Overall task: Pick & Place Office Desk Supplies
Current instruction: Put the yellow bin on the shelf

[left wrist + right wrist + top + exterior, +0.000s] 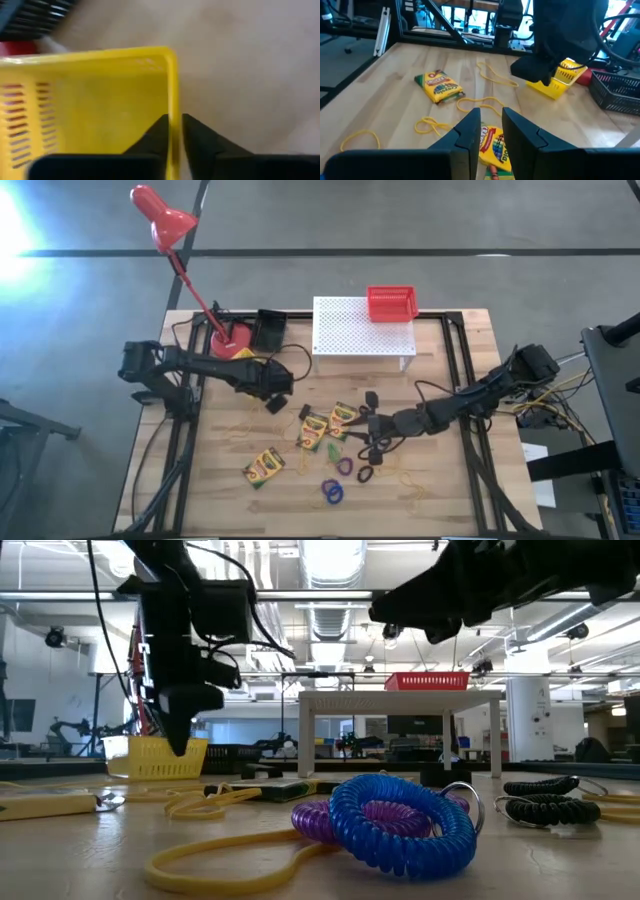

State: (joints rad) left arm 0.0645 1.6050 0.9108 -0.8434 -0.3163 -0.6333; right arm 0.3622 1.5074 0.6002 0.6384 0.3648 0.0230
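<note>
A small yellow basket (pixel 90 100) sits at the table's left, near the red lamp's base; it also shows in the right wrist view (pixel 559 77) and the low view (pixel 155 757). My left gripper (pixel 174 127) is shut on its wall. Three yellow-and-green crayon boxes (pixel 264 466) (pixel 313 430) (pixel 342 418) lie flat mid-table, with blue (pixel 332 493), purple (pixel 345 467) and black (pixel 365 475) elastic rings and yellow rubber bands (pixel 405 478) nearby. My right gripper (pixel 491 127) hovers well above the crayon boxes (pixel 492 145), slightly open and empty. My left gripper pinches the yellow basket's side wall at its rim (pixel 173 107), close to a corner, with one finger inside the basket and one outside. The fingers come from above, pointing down. Whether the basket's bottom rests on the table, I cannot tell.
A red gooseneck lamp (pixel 165 225) stands at the far left, with a black basket (pixel 268 328) beside its base. A white perforated stand (pixel 362 332) at the far middle carries a red basket (pixel 392 302). Cables lie along the right edge.
</note>
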